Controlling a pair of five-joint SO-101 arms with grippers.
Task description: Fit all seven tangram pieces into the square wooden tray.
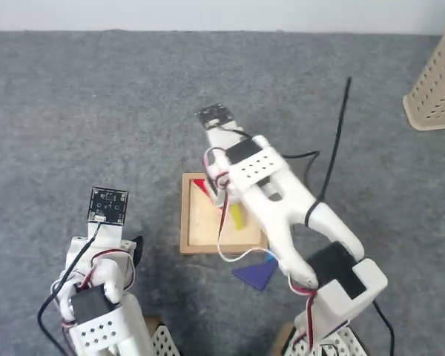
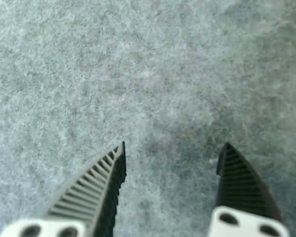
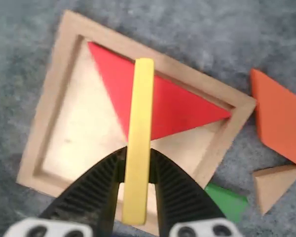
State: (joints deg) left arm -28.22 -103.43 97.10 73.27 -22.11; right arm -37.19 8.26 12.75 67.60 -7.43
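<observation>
Tray (image 1: 187, 222) sat mid-table, with the red triangle (image 3: 158, 98) lying flat along its 12 o'clock side. My right gripper (image 3: 138, 154) hung over it, jaws clenched on the yellow piece (image 3: 140, 113), held edge-up. A blue triangle (image 1: 256, 274) lay outside at the tray's 5 o'clock. My left gripper (image 2: 172, 148) hovered at its 8 o'clock, jaws released.

Seen from above, the right arm (image 1: 282, 193) hangs across the square wooden tray (image 1: 185, 215), blocking its 3 o'clock side. Inside, a red triangle (image 3: 177, 108) lies along one side, with bare wood floor beside it. A yellow piece (image 3: 140, 123) stands on edge above them. An orange parallelogram (image 3: 278, 116), tan triangle (image 3: 274, 185) and green piece (image 3: 227, 200) crowd one outer corner. A blue triangle (image 1: 256, 274) lies at 5 o'clock. Bare grey worktop (image 1: 96, 111) spreads from 9 to 12 o'clock and under the left gripper (image 2: 175, 145), whose fingers (image 2: 103, 182) are parted.
</observation>
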